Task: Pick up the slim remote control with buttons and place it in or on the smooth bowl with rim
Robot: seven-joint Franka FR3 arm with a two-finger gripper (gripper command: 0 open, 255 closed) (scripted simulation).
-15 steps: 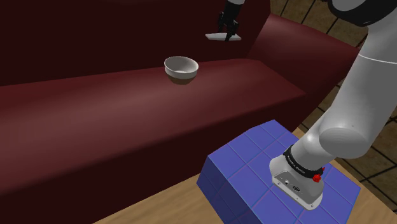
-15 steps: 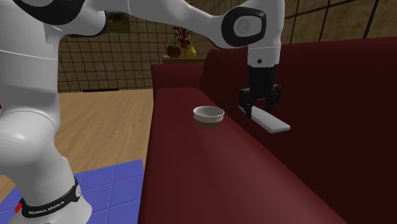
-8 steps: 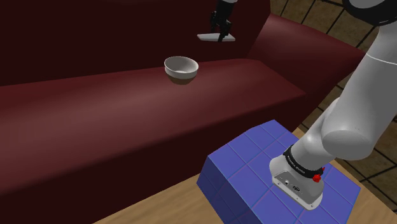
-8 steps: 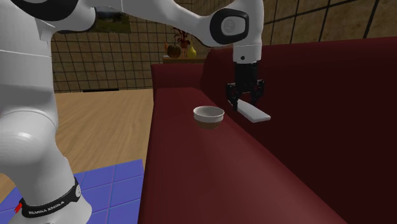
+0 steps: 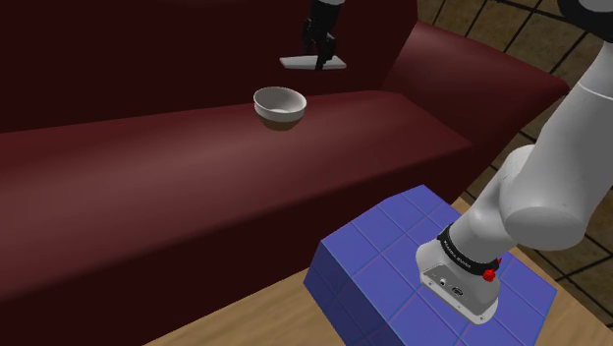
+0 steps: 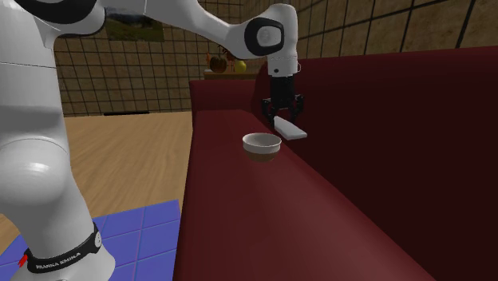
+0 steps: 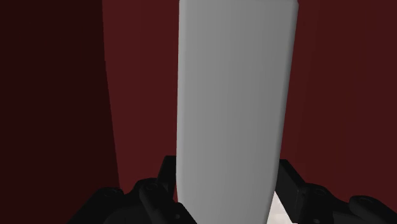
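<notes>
A plain pale grey slim remote (image 5: 312,63) (image 6: 290,130) (image 7: 233,102) hangs level in the air, with my black gripper (image 5: 321,51) (image 6: 282,116) shut on it near one end. It is above the dark red sofa seat (image 5: 196,147), beside and a little behind the bowl. The bowl (image 5: 279,105) (image 6: 262,144) is pale with a smooth rim and a darker base; it stands upright on the seat. In the wrist view the remote runs away from the fingers over the red cushions.
The sofa backrest (image 6: 399,104) rises right behind the gripper and the armrest (image 5: 472,88) lies toward the shoulder view's right. My stand, a blue tiled box (image 5: 413,265), sits on a wooden floor (image 6: 128,160). A plant (image 6: 227,52) stands far behind the sofa.
The gripper has carried the remote along the sofa toward the bowl: leftward in both exterior views. The bowl has not moved.
</notes>
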